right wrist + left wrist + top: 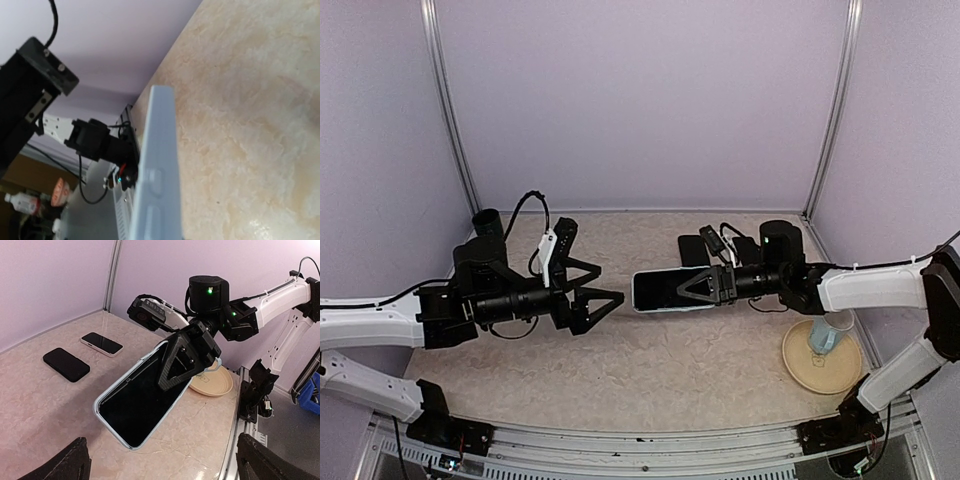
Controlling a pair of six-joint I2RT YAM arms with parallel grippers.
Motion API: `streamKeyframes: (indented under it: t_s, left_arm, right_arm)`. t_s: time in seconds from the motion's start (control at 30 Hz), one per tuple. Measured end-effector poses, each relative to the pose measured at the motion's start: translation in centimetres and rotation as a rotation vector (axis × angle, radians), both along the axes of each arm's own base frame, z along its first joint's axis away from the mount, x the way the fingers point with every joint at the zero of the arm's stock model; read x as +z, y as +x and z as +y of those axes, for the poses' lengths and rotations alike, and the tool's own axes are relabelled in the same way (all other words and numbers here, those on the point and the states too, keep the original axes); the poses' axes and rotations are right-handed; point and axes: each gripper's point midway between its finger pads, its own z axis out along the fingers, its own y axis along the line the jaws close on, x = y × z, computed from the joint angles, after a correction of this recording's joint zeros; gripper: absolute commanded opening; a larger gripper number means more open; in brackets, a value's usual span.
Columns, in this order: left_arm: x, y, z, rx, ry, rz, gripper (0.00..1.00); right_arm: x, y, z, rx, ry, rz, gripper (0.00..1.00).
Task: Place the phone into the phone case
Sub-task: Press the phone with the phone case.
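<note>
My right gripper [708, 286] is shut on a pale blue phone case [672, 291] and holds it flat above the table. A glossy black phone face [135, 400] fills the case's frame. In the left wrist view the right gripper's fingers [182, 360] clamp the case's far end. The right wrist view shows only the case's pale blue side edge [157, 175] with its buttons; the fingers are hidden. My left gripper [607, 285] is open and empty, its tips just left of the case's free end, not touching. Its fingertips [70, 462] show at the bottom corners.
A black phone or case [66, 364] and a white-rimmed phone [101, 343] lie on the table at the back; one of them also shows in the top view [693, 250]. A beige plate [830, 375] with a clear cup [827, 333] stands at the right front.
</note>
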Motion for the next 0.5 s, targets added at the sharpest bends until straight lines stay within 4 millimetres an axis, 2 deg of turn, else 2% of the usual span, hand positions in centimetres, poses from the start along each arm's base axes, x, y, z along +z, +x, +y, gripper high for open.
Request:
streamKeyframes:
  t_s: [0.17,0.37,0.5]
  left_arm:
    - [0.0,0.0,-0.2,-0.011,0.065,-0.042,0.99]
    - [1.2,0.1,-2.0,-0.072,0.115,-0.055,0.99]
    - [-0.1,-0.3,-2.3,-0.105,0.159,-0.032,0.99]
  right_arm:
    - [0.5,-0.9,0.8,0.068,-0.026,-0.076,0.00]
    - [0.6,-2.4,1.6,0.154,-0.058,-0.153,0.00]
    - [0.0,-4.1,2.1,0.218,-0.073,-0.186,0.00]
